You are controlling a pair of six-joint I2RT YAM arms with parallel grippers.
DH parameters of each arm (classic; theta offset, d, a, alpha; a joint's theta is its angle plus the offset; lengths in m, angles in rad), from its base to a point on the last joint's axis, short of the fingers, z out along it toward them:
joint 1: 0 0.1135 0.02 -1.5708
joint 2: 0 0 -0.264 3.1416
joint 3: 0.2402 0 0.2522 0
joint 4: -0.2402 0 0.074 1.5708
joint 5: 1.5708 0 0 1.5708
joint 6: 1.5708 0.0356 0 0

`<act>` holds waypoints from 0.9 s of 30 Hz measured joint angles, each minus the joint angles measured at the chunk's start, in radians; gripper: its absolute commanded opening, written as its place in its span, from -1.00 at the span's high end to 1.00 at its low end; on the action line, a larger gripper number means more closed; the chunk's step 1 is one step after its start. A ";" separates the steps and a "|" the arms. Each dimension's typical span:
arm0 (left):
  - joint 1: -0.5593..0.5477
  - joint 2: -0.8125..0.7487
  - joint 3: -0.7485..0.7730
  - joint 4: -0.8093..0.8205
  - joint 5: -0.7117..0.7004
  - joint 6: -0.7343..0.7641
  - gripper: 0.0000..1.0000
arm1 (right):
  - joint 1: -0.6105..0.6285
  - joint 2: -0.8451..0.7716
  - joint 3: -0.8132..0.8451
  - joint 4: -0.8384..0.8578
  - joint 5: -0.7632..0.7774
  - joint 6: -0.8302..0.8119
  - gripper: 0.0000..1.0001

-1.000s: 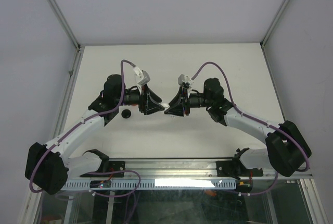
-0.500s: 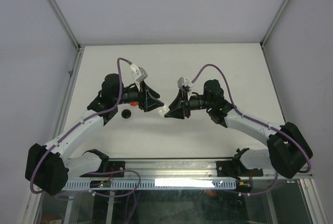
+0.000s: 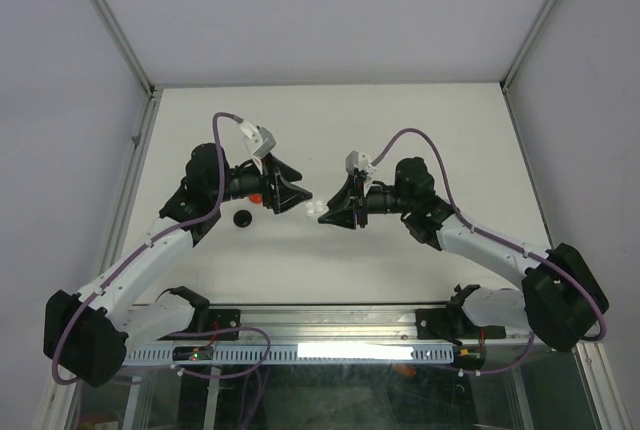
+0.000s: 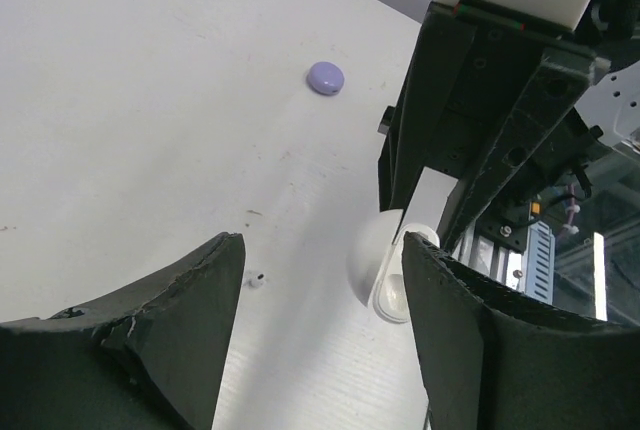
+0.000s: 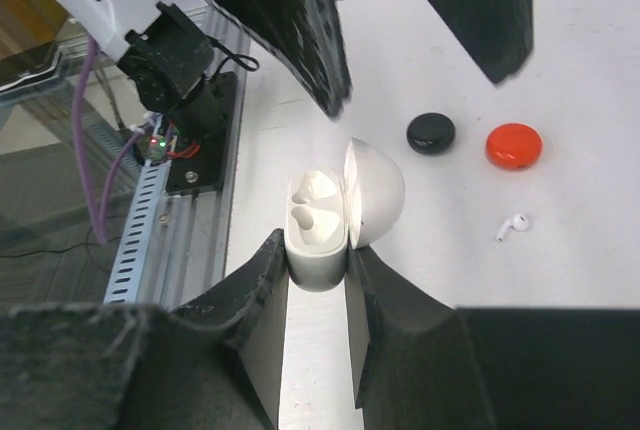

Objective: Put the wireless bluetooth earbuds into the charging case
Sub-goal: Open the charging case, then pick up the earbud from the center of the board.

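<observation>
The surface (image 3: 330,125) is fenced by metal rails (image 3: 133,165) at 9, 12 and 3 o'clock, and the arm bases line its 6 o'clock edge. Everything in play sits near the middle, so the widest open stretch runs from there toward 12 o'clock, with narrower strips at 9 and 3 o'clock outside each forearm.

The left fingers (image 3: 298,196) are spread wide with nothing between them, just at 9 o'clock of the charging case (image 3: 315,210). The right fingers (image 3: 332,214) pinch the case's base from both sides. Its lid stands hinged open, and two pale shapes sit in the wells; whether these are buds or bare wells I cannot tell.

Half a second ago the left fingers were nearly against the case, and a second ago the two sets almost met over it. Now the left set has drawn back toward 10 o'clock, leaving a clear gap, while the right set has hardly shifted.

There are four round cases: the white one being held, a black puck (image 5: 430,132), a red puck (image 5: 513,145) just beside it, and a lavender puck (image 4: 325,77) well apart from the rest. Two loose white earbuds lie on the surface, one near the red puck at its 6 o'clock in the right wrist view and not touching it
</observation>
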 measured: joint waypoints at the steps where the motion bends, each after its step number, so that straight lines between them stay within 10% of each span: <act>1: 0.000 -0.014 0.000 0.000 -0.013 0.001 -0.31 | 0.000 -0.010 -0.011 0.000 0.015 -0.005 0.82; 27: -0.086 0.206 -0.053 -0.097 -0.471 -0.189 -0.19 | -0.003 -0.344 -0.410 0.204 0.588 -0.095 0.77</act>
